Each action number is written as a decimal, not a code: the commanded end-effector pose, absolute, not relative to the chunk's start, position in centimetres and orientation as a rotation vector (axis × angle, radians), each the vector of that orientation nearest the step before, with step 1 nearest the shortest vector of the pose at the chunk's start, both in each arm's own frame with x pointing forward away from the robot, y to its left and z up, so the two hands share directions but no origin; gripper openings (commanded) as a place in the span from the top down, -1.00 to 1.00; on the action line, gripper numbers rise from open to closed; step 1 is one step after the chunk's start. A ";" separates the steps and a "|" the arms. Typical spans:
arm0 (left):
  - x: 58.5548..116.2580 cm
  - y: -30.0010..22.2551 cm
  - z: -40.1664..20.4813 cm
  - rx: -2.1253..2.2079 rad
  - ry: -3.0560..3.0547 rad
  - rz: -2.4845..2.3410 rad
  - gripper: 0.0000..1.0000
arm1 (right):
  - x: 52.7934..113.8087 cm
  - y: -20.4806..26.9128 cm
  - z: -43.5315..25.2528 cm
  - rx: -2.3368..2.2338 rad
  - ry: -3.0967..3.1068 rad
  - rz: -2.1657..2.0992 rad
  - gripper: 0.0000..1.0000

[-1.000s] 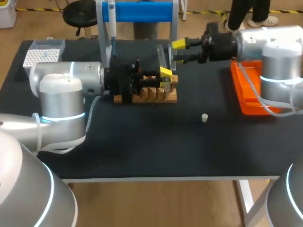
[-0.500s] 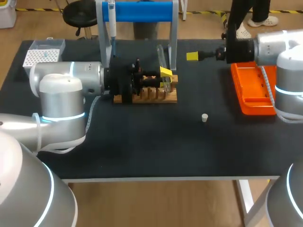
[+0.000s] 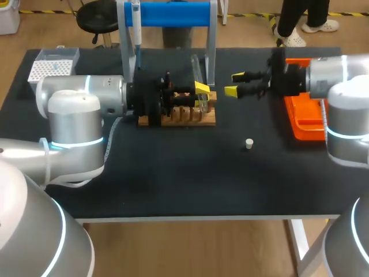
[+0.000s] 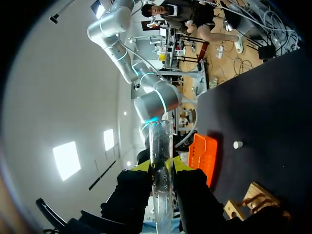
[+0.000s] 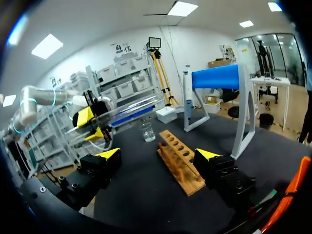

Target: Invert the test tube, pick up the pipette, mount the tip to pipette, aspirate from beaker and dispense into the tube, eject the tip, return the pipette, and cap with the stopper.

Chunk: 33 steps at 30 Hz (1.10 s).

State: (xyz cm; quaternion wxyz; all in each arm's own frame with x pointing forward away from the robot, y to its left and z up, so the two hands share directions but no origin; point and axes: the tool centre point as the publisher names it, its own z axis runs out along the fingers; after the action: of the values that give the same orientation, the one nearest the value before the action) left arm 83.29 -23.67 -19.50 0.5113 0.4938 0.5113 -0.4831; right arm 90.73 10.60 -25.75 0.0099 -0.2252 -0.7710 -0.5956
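Gripping the test tube (image 3: 198, 68) between the yellow tips of my left gripper (image 3: 202, 96), I am holding it high above the table near the upper middle of the head view. My left arm is coming in from the left side of the frame. In the left wrist view the fingers (image 4: 181, 165) are pressing on the clear tube (image 4: 160, 141) from both sides, and its open mouth is sticking out beyond them. My right gripper (image 3: 234, 83) is hanging over the dark table (image 3: 173, 173) to the right of the rack, its two fingers spread wide and grasping nothing. It is sitting between the rack and the orange tray (image 3: 305, 126) at the right of the frame. From the right wrist view, the rack (image 5: 178, 163) is lying ahead of my spread right gripper (image 5: 158, 155), with the beaker (image 5: 147, 131) standing beyond it. The pipette (image 3: 136, 23) is hanging on the blue stand (image 3: 173, 14) at the top of the head view. The small white stopper (image 3: 249, 143) is sitting alone on the table, right of centre. The tip box (image 3: 52, 66) is resting at the upper left.
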 end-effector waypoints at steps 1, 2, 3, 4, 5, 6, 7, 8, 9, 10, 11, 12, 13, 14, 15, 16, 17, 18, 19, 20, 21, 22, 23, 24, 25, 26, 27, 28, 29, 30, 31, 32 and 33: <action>83.3 -23.7 -19.5 1.188 1.231 -1.159 1.00 | 90.2 11.4 -26.6 -0.708 -2.490 -1.894 -1.00; 83.3 -23.7 -19.5 1.188 1.231 -1.159 1.00 | 90.1 11.5 -26.9 -0.694 -2.519 -1.896 -1.00; 83.3 -23.7 -19.5 1.188 1.231 -1.159 1.00 | 90.0 11.7 -27.2 -0.690 -2.535 -1.890 -1.00; 83.3 -23.7 -19.5 1.188 1.231 -1.159 1.00 | 90.0 11.9 -27.4 -0.678 -2.565 -1.897 -1.00; 83.3 -23.7 -19.5 1.188 1.231 -1.159 1.00 | 89.9 12.0 -27.7 -0.660 -2.588 -1.893 -1.00; 83.3 -23.7 -19.5 1.188 1.231 -1.159 1.00 | 89.9 12.2 -28.0 -0.650 -2.616 -1.886 -1.00; 83.3 -23.7 -19.5 1.188 1.231 -1.159 1.00 | 89.9 12.3 -28.2 -0.653 -2.638 -1.889 -1.00; 83.3 -23.7 -19.5 1.188 1.231 -1.159 1.00 | 89.9 12.5 -28.4 -0.650 -2.656 -1.887 -1.00; 83.3 -23.7 -19.5 1.188 1.231 -1.159 1.00 | 90.0 12.6 -28.7 -0.647 -2.677 -1.877 -1.00; 83.3 -23.7 -19.5 1.188 1.231 -1.159 1.00 | 90.1 12.7 -29.0 -0.658 -2.699 -1.880 -1.00; 83.3 -23.7 -19.5 1.188 1.231 -1.159 1.00 | 90.2 12.7 -29.1 -0.660 -2.701 -1.876 -1.00; 83.3 -23.7 -19.5 1.188 1.231 -1.159 1.00 | 90.2 12.8 -29.3 -0.660 -2.724 -1.870 -1.00; 83.3 -23.7 -19.5 1.188 1.231 -1.159 1.00 | 90.3 12.9 -29.4 -0.659 -2.738 -1.866 -1.00; 83.3 -23.7 -19.5 1.188 1.231 -1.159 1.00 | 90.3 13.0 -29.6 -0.660 -2.743 -1.863 -1.00; 83.3 -23.7 -19.5 1.188 1.231 -1.159 1.00 | 90.4 13.1 -29.8 -0.653 -2.757 -1.853 -1.00; 83.3 -23.7 -19.5 1.188 1.231 -1.159 1.00 | 90.4 13.1 -29.9 -0.647 -2.771 -1.847 -1.00; 83.3 -23.7 -19.5 1.188 1.231 -1.159 1.00 | 90.5 13.2 -30.1 -0.640 -2.781 -1.843 -1.00; 83.3 -23.7 -19.5 1.188 1.231 -1.159 1.00 | 90.6 13.3 -30.3 -0.637 -2.793 -1.833 -1.00; 83.3 -23.7 -19.5 1.188 1.231 -1.159 1.00 | 90.6 13.3 -30.5 -0.635 -2.801 -1.829 -1.00; 83.3 -23.7 -19.5 1.188 1.231 -1.159 1.00 | 90.7 13.3 -30.7 -0.634 -2.807 -1.823 -1.00; 83.3 -23.7 -19.5 1.188 1.231 -1.159 1.00 | 90.8 13.4 -30.8 -0.632 -2.817 -1.814 -1.00; 83.3 -23.7 -19.5 1.188 1.231 -1.159 1.00 | 90.8 13.4 -31.0 -0.627 -2.831 -1.809 -1.00; 83.3 -23.7 -19.5 1.188 1.231 -1.159 1.00 | 90.9 13.4 -31.2 -0.627 -2.833 -1.806 -1.00; 83.3 -23.7 -19.5 1.188 1.231 -1.159 1.00 | 90.9 13.4 -31.3 -0.629 -2.838 -1.798 -1.00; 83.3 -23.7 -19.5 1.188 1.231 -1.159 1.00 | 91.0 13.5 -31.5 -0.640 -2.849 -1.793 -1.00; 83.3 -23.7 -19.5 1.188 1.231 -1.159 1.00 | 91.1 13.5 -31.6 -0.646 -2.851 -1.787 -1.00; 83.3 -23.7 -19.5 1.188 1.231 -1.159 1.00 | 91.1 13.6 -31.7 -0.654 -2.854 -1.782 -1.00; 83.3 -23.7 -19.5 1.188 1.231 -1.159 1.00 | 91.2 13.7 -31.9 -0.656 -2.865 -1.777 -1.00; 83.3 -23.7 -19.5 1.188 1.231 -1.159 1.00 | 91.2 13.7 -32.0 -0.657 -2.871 -1.775 -1.00; 83.3 -23.7 -19.5 1.188 1.231 -1.159 1.00 | 91.3 13.8 -32.1 -0.659 -2.876 -1.768 -1.00; 83.3 -23.7 -19.5 1.188 1.231 -1.159 1.00 | 91.4 13.9 -32.2 -0.654 -2.885 -1.765 -1.00; 83.3 -23.7 -19.5 1.188 1.231 -1.159 1.00 | 91.5 13.9 -32.4 -0.644 -2.898 -1.763 -1.00; 83.3 -23.7 -19.5 1.188 1.231 -1.159 1.00 | 91.6 14.0 -32.5 -0.644 -2.899 -1.760 -1.00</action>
State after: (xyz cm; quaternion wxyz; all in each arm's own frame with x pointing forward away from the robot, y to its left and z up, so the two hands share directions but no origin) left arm 83.29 -23.67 -19.50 0.5113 0.4938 0.5113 -0.4831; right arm 91.27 13.25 -31.99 -0.1520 -0.1821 -0.8294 -0.5057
